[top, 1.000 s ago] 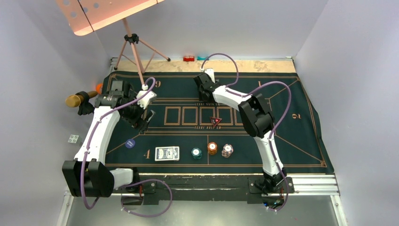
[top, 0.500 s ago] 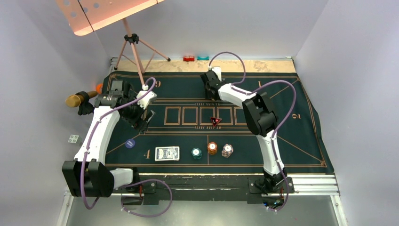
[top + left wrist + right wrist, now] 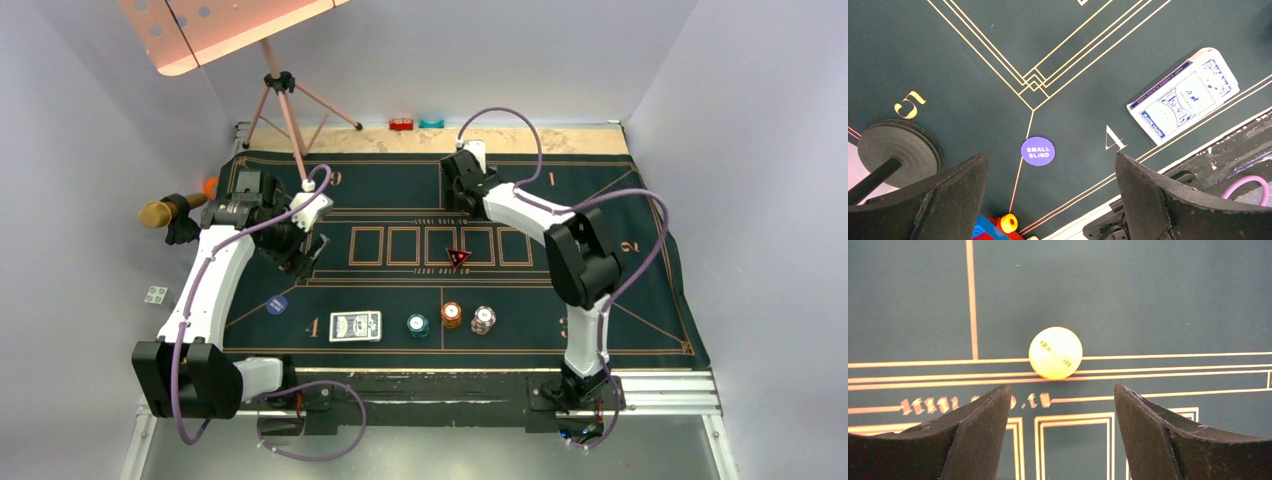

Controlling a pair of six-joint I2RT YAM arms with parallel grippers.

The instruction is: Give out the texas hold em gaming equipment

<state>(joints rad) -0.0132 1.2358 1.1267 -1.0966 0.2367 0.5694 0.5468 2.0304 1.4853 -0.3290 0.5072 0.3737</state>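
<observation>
right claw (image 3: 1060,390): jaws apart, empty, just short of the yellow disc (image 3: 1055,353)
disc: flat on the mat (image 3: 1148,290), across its gold lines, far side
tip: centre over it, drop straight, pinch the edges

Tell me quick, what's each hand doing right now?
Left hand: open, holding nothing.
Right hand: open, holding nothing, yellow disc just ahead.

The top camera looks down from above and behind me, taking in the whole mat (image 3: 380,185). My left wrist camera faces down from fairly high, sharing the blue disc (image 3: 1038,151) and cards (image 3: 1182,100) with it. My right one sits close over the yellow disc (image 3: 1055,353).
</observation>
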